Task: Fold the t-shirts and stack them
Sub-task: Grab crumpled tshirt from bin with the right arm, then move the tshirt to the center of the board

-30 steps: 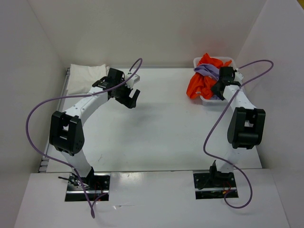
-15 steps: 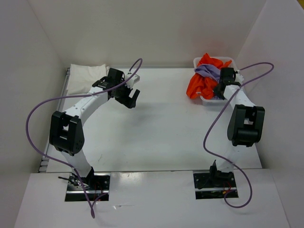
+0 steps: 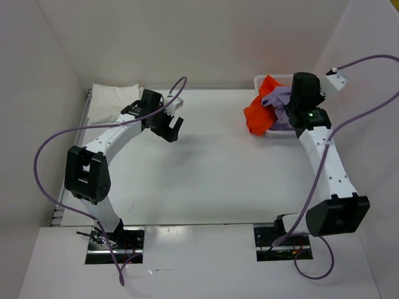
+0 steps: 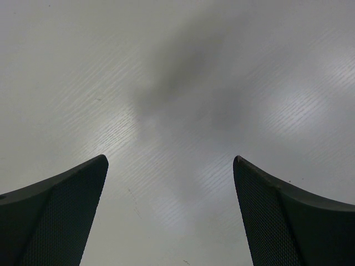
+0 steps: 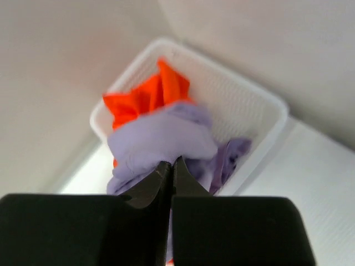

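A lilac t-shirt (image 3: 278, 98) (image 5: 161, 138) is lifted partly out of the white basket (image 3: 278, 78) (image 5: 252, 113) at the back right. My right gripper (image 3: 288, 111) (image 5: 172, 163) is shut on a fold of it. An orange t-shirt (image 3: 256, 113) (image 5: 145, 97) lies under it and spills over the basket's left rim. My left gripper (image 3: 171, 128) (image 4: 171, 160) hangs open over the bare white table (image 4: 183, 83) at the back left, with nothing between its fingers.
A folded white cloth (image 3: 113, 97) lies in the back left corner of the table. White walls close in the table on the left, back and right. Purple cables loop from both arms.
The right gripper has shut on the lilac t-shirt and the right arm has risen, pulling the shirt up from the basket. The left arm has not moved.
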Tool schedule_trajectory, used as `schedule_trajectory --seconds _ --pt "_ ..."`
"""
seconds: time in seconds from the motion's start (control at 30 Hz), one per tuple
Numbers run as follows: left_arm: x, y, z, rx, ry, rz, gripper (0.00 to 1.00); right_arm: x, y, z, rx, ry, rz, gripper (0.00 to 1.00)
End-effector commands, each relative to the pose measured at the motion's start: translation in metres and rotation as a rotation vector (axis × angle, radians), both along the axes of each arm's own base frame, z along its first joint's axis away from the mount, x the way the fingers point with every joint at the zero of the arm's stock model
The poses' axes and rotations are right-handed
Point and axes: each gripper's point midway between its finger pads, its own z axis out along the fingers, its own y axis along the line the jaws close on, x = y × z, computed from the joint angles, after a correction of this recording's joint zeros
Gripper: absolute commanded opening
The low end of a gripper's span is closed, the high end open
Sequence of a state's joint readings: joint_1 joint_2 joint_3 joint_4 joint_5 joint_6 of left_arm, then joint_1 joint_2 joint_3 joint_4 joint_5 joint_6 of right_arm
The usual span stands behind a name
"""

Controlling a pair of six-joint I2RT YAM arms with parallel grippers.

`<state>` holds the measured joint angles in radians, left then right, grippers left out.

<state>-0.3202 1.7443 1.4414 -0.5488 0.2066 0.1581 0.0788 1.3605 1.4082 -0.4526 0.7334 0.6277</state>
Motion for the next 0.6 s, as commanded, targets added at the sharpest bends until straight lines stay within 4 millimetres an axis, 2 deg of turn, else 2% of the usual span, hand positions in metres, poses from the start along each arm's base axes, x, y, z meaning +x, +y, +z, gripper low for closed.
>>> schedule_trajectory --seconds 0.0,0.07,0.13,0.17,0.2,0.23,0.33,0.37,0.4,0.43,0.5,0.57 --pt "0.002 0.003 0.024 -0.005 -0.069 -0.007 1.0 -0.032 -0.027 0.058 -0.076 -0.114 -0.141 0.0" --pt "0.002 0.003 0.024 -0.005 -0.069 -0.006 1.0 -0.043 -0.024 0.092 -0.103 -0.18 -0.131 0.0" --pt "0.004 0.004 0.031 -0.003 -0.089 0.001 1.0 -0.057 -0.023 0.121 -0.146 -0.225 -0.151 0.0" --pt "0.006 0.005 0.035 0.003 -0.101 0.009 1.0 -0.069 -0.024 0.145 -0.153 -0.268 -0.165 0.0" --pt "0.006 0.005 0.035 0.003 -0.101 0.009 1.0 -0.077 -0.025 0.16 -0.163 -0.295 -0.177 0.0" --pt "0.01 0.007 0.04 0.015 -0.121 0.012 1.0 -0.08 -0.02 0.174 -0.169 -0.327 -0.172 0.0" --pt "0.016 0.012 0.049 0.034 -0.145 0.034 1.0 -0.115 -0.017 0.233 -0.194 -0.459 -0.138 0.0" --pt "0.017 0.015 0.048 0.048 -0.149 0.048 1.0 -0.11 -0.005 0.244 -0.217 -0.476 -0.048 0.0" --pt "0.019 0.017 0.057 0.05 -0.172 0.057 1.0 -0.111 0.001 0.255 -0.217 -0.51 -0.002 0.0" --pt "0.022 0.019 0.062 0.058 -0.187 0.069 1.0 -0.119 0.006 0.273 -0.218 -0.549 0.05 0.0" --pt "0.029 0.031 0.079 0.071 -0.225 0.126 1.0 -0.108 0.036 0.291 -0.228 -0.592 0.238 0.0" --pt "0.038 0.057 0.096 0.04 -0.24 0.224 1.0 -0.105 0.056 0.31 -0.218 -0.638 0.352 0.0"
